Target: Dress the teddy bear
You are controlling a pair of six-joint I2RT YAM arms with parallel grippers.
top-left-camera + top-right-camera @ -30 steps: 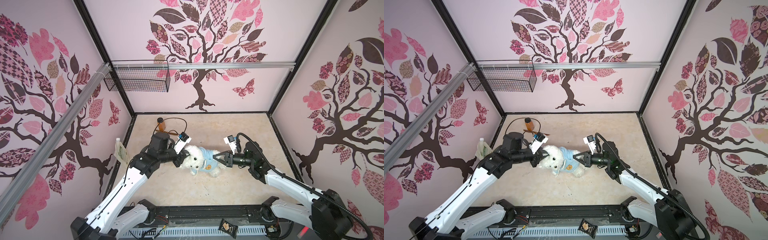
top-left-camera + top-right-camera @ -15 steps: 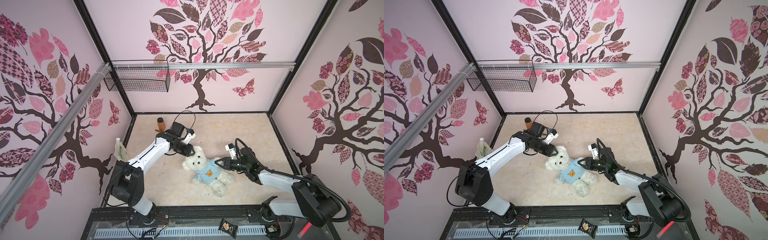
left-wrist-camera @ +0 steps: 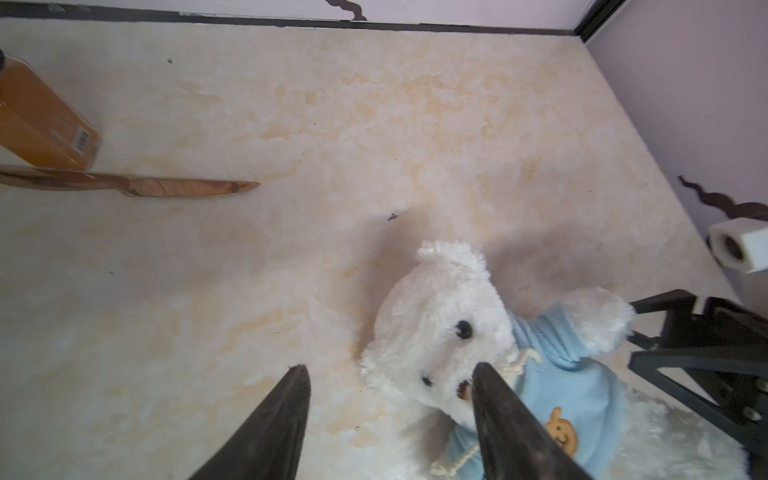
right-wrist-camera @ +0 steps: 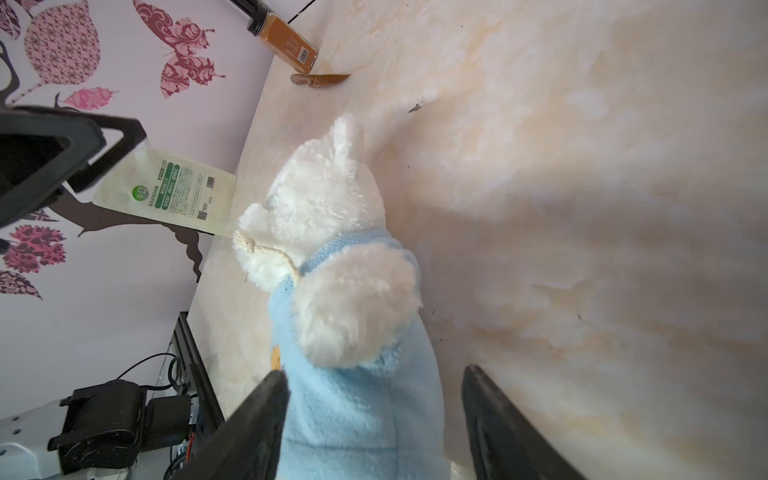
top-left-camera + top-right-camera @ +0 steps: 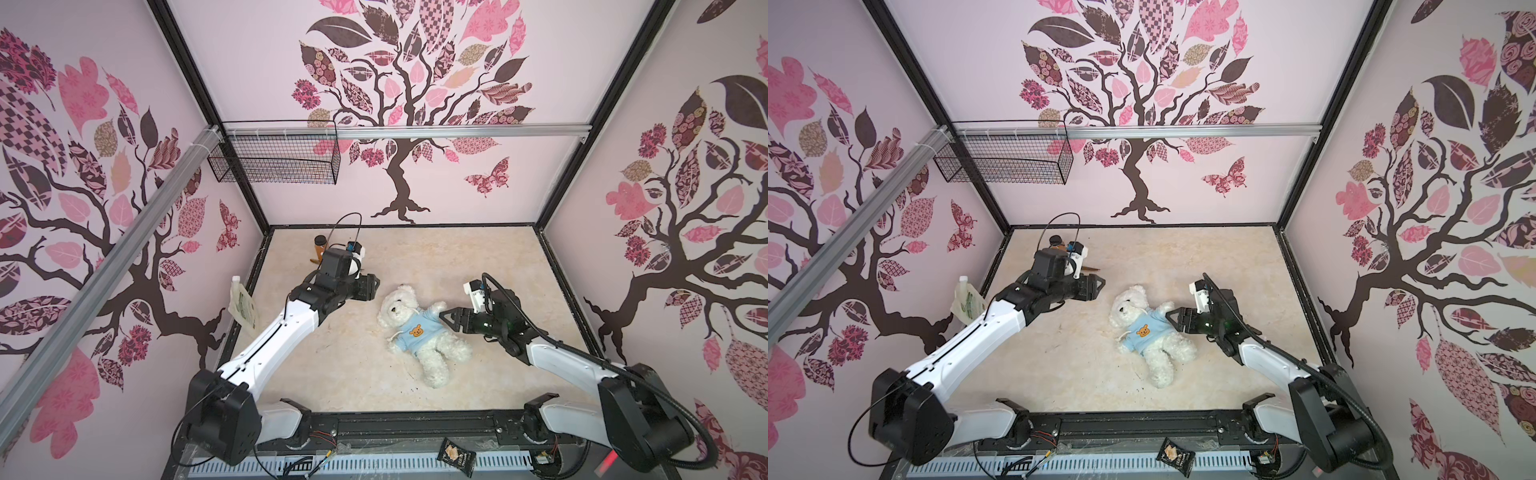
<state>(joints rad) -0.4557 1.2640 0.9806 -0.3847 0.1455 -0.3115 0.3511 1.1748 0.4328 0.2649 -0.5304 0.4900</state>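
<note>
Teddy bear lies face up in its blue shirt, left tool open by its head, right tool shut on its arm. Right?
No: the right tool is open, not shut on the arm; the right wrist view shows its jaws well apart. Otherwise correct: teddy bear face up in blue shirt, left tool open by its head.

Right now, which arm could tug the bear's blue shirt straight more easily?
Probably the right. The right arm's fingers are open, pointing at the blue shirt close beside the teddy bear's sleeve; the left arm's fingers hang open by its head, farther from the shirt.
</note>
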